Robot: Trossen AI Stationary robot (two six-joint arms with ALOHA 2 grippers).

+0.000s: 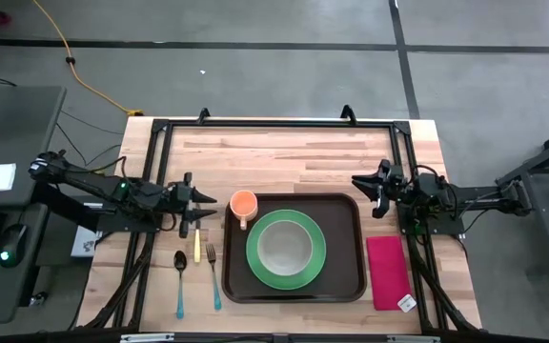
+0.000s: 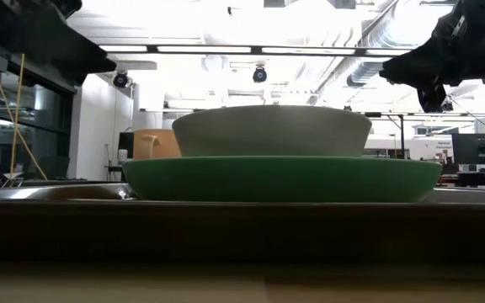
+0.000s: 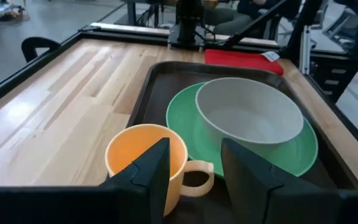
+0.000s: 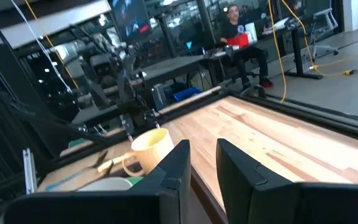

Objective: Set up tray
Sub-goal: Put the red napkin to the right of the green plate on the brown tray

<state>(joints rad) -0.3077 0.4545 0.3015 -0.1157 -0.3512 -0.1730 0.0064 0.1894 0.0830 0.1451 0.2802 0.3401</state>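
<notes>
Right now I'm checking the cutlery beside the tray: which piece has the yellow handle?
The knife, between the blue-handled spoon and fork, lying nearest the left gripper.

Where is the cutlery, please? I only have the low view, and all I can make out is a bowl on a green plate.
Observer: The spoon, knife and fork lie on the table, left of the tray.
Operator: Is there a cup on the tray?
Observer: Yes, an orange cup stands in the tray's far left corner, beside the plate.
Operator: And the napkin?
Observer: A red napkin lies on the table, right of the tray.
Operator: Is either gripper holding anything?
Observer: No, the left gripper and the right gripper are both open and empty.
</notes>
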